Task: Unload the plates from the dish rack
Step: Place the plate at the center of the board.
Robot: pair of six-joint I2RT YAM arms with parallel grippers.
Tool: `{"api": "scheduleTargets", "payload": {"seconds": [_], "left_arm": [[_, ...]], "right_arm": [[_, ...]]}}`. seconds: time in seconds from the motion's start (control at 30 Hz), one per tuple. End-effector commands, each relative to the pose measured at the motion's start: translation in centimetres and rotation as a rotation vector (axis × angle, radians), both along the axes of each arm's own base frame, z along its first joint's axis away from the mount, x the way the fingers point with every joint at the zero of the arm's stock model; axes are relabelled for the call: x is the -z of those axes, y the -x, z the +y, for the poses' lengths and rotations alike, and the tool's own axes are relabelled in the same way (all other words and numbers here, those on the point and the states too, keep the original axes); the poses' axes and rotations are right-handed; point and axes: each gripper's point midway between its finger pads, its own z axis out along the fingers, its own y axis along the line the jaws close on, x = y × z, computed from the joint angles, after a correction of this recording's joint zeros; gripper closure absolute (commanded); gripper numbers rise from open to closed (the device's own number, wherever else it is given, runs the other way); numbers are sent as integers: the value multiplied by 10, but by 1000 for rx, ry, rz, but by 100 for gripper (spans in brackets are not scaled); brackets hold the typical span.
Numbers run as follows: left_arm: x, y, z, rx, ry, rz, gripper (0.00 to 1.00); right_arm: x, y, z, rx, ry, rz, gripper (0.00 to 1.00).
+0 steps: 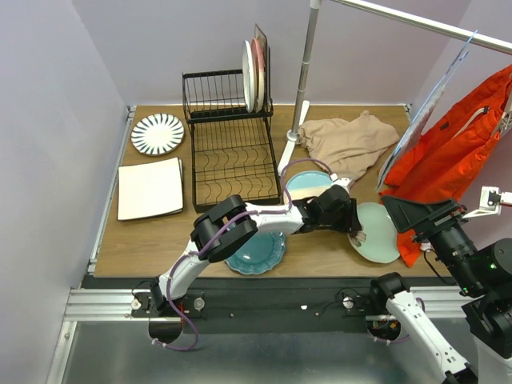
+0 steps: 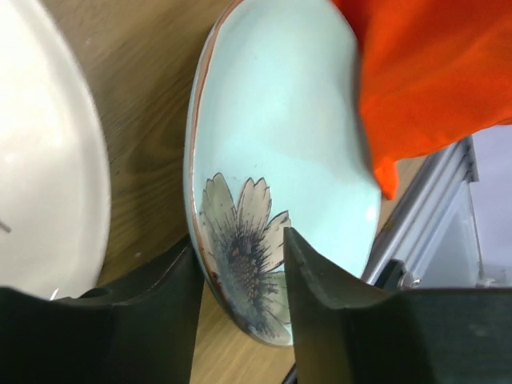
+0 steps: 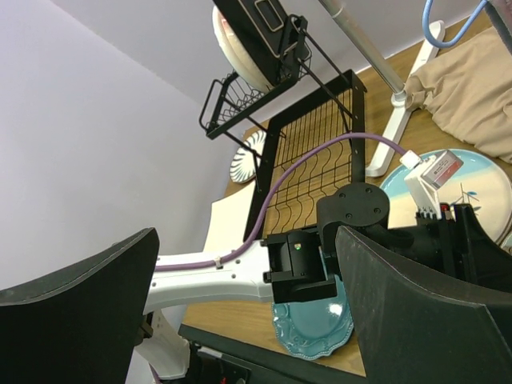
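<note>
Now | dish rack standing well beyond and to the left of the left gripper, with plates leaning upright in its upper basket | pale green floral plate lying flat on the table, its rim sitting between that gripper's parted fingers | right gripper hanging spread wide, gripping nothing

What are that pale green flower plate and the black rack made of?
The pale green floral plate looks like glazed ceramic: smooth, soft sheen, painted daisy, brownish rim. The dish rack seems thin metal wire, probably coated black, judging by its slim bent rods.
</note>
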Motion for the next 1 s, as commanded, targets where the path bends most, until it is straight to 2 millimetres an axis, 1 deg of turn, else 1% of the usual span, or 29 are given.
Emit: {"api": "scheduleTargets", "payload": {"seconds": [0.0,0.1,0.23,0.27,0.43,0.53,0.67,0.7,0.73,0.8,0.87,0.9,0.97], "left_arm": [[-12,-1,0,-55,22,-13,47],[-14,-2,1,-72,10,-27,47],[-7,4,3,-68,-20,-12,47],[-3,2,6,-93,-36,-19,47],[-4,6,6,-113,-41,-11,46],[-2,10,7,-121,-53,-5,45],[3,22,2,-104,-55,32,45],[1,23,-1,-104,-55,36,44],[4,24,0,-112,-70,41,42],[10,24,6,-130,-110,41,40],[11,22,11,-149,-124,47,39],[17,22,16,-165,-140,44,39],[12,22,20,-182,-133,48,37]], "right_arm": [[5,2,-5,25,1,10,0],[3,4,-8,34,3,-2,0],[0,7,-10,39,4,-17,0],[0,7,-10,38,6,-16,0],[1,7,-8,30,6,-13,0],[2,7,-8,28,5,-12,0],[-1,8,-8,28,4,-15,0],[-2,8,-8,27,3,-17,0],[-4,8,-7,24,3,-22,0],[-4,10,-7,21,2,-25,0],[-4,10,-7,19,2,-25,0],[-4,10,-7,21,2,-25,0],[-3,11,-7,19,-3,-25,0]]}}
